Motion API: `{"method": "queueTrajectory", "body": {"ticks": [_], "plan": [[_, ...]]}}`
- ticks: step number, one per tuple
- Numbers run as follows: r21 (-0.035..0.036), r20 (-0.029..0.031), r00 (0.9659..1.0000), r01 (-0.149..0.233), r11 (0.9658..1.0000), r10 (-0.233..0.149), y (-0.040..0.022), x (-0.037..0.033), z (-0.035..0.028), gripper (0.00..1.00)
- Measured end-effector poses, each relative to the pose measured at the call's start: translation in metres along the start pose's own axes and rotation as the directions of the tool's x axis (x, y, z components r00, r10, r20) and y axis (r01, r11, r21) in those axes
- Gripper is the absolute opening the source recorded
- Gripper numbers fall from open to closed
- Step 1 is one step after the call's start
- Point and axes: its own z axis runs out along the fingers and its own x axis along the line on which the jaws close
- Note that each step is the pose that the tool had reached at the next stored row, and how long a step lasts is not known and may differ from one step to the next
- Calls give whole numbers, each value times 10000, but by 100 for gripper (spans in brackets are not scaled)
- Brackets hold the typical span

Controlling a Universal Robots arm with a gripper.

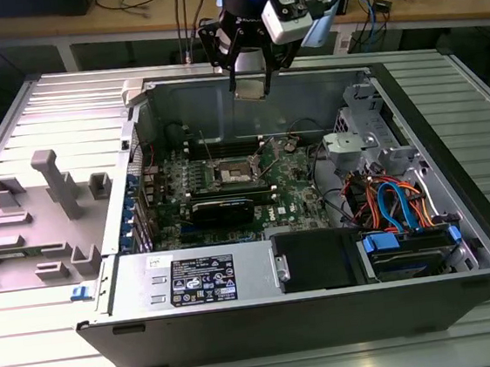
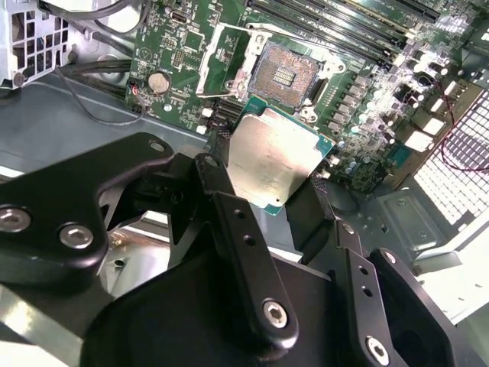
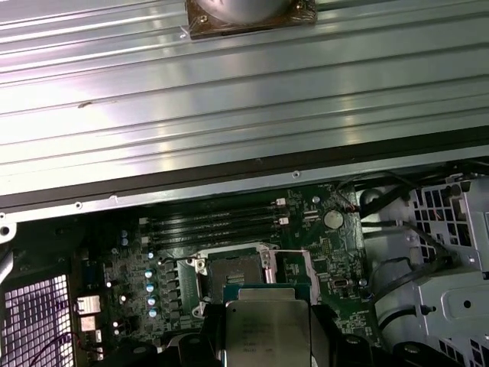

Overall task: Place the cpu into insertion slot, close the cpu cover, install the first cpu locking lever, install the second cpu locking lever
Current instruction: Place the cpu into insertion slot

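My gripper hangs above the back wall of the open computer case, shut on the cpu. In both wrist views the cpu is a silvery square held flat by its edges between the two black fingers. The insertion slot lies open on the green motherboard below, its dark centre bare. The cpu cover is swung back beside the slot. The cpu is still well above the slot and offset from it.
Long black memory slots run beside the socket, and a coin battery sits close by. A power supply and a drive cage with blue and orange cables fill the case front. A grey fixture stands on the exterior view's left.
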Motion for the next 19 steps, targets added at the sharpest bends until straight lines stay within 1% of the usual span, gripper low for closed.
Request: {"method": "queueTrajectory", "body": {"ticks": [2,4,5,8,10,13,19], "plan": [[0,3,10000,-59,10000,59,0,0,1,54],[-2,12,9998,-207,9998,207,-1,0,2,54],[-6,22,9994,-355,9994,355,-1,0,4,54],[-12,37,9983,-582,9983,582,-1,2,8,54],[-13,38,9982,-598,9982,598,-9,36,10,54],[-11,39,9980,-637,9980,637,-12,48,13,54],[-22,63,9949,-1007,9949,1008,-13,48,32,54]]}}
